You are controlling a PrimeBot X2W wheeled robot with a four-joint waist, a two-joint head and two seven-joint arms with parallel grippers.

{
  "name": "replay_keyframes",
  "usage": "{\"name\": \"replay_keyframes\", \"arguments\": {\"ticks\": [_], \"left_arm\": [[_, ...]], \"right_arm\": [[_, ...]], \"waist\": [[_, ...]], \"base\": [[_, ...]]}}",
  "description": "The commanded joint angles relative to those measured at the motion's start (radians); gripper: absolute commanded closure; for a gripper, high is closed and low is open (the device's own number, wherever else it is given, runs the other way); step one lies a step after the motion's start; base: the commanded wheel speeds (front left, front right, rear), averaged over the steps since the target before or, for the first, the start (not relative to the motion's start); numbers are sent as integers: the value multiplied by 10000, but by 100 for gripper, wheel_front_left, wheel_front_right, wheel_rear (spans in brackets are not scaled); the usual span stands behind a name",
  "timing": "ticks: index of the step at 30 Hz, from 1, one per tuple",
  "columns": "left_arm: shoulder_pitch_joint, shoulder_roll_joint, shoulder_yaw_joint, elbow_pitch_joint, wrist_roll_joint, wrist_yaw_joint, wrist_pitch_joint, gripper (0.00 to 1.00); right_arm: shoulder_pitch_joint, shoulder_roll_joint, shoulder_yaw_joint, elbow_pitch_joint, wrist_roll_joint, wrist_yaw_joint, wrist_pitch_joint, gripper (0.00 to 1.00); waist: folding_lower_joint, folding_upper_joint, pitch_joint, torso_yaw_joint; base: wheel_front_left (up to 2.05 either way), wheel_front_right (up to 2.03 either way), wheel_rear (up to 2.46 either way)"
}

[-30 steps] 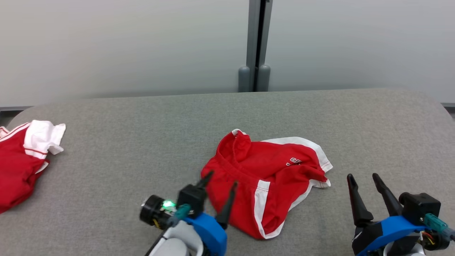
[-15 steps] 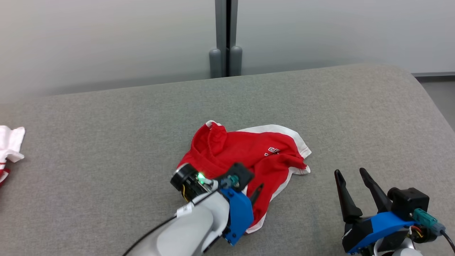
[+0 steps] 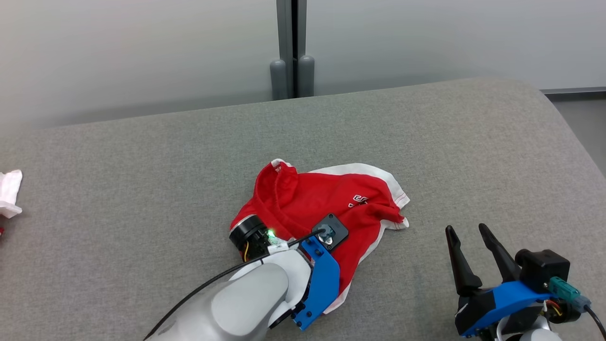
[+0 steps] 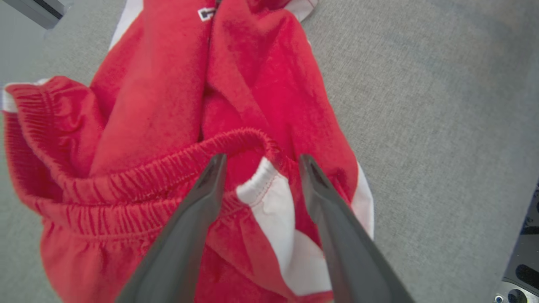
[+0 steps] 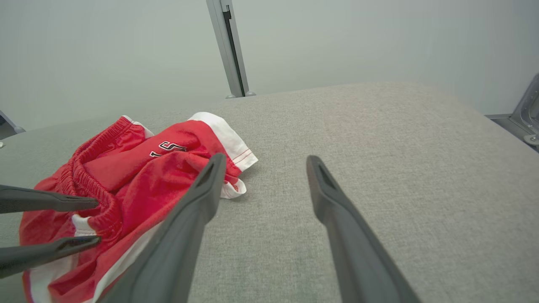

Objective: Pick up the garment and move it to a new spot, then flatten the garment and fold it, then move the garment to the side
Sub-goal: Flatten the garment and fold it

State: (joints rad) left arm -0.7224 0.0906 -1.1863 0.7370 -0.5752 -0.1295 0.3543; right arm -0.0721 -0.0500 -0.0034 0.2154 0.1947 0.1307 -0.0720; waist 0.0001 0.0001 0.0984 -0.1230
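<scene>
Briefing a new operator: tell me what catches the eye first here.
A crumpled red garment with white trim lies in the middle of the grey table. The left gripper stands open astride its elastic waistband; the right gripper hangs open over bare table to the right.

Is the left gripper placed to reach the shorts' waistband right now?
Probably yes: the left gripper is open, its jaws standing either side of the waistband, with nothing between them and the cloth.
</scene>
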Motion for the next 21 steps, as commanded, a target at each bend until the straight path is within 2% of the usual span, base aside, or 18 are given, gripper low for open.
{"name": "replay_keyframes", "arguments": {"ticks": [1,2,3,8,12,13,14,15,21], "left_arm": [[-191,112,-197,-105,-121,-4,143,37],[-229,191,-325,-180,-215,-4,240,51],[-270,268,-450,-247,-289,-4,352,48],[-215,635,-823,-772,-667,-3,1062,60],[-46,842,-929,-1022,-753,-3,1140,69],[-12,855,-938,-1044,-725,-3,1034,78],[41,853,-947,-1042,-723,-4,924,93],[78,850,-956,-1015,-739,-3,838,100],[112,889,-746,-802,-920,-1,-158,100]], "right_arm": [[-95,-13,0,39,-4,2,-45,0],[-84,-15,-1,54,-12,2,-50,0],[-73,-13,7,58,-20,2,-50,0],[-46,-13,71,121,-3,2,-38,0],[-20,-13,114,170,10,2,-69,0],[-25,-15,123,183,11,2,-74,0],[-23,-13,145,184,22,2,-70,0],[-12,-13,155,186,27,2,-63,0],[150,-14,-21,189,-31,2,-97,0]], "waist": [[-1,-1,-8,28],[-1,-1,-17,48],[-1,-1,-27,69],[-1,-1,-98,166],[-1,-1,-160,216],[-1,-1,-172,224],[-1,-1,-184,232],[-1,-1,-198,240],[-1,-1,-321,401]], "base": [[0,0,0],[0,0,0],[0,0,0],[0,0,0],[0,0,0],[0,0,0],[0,0,0],[0,0,0],[0,0,0]]}}
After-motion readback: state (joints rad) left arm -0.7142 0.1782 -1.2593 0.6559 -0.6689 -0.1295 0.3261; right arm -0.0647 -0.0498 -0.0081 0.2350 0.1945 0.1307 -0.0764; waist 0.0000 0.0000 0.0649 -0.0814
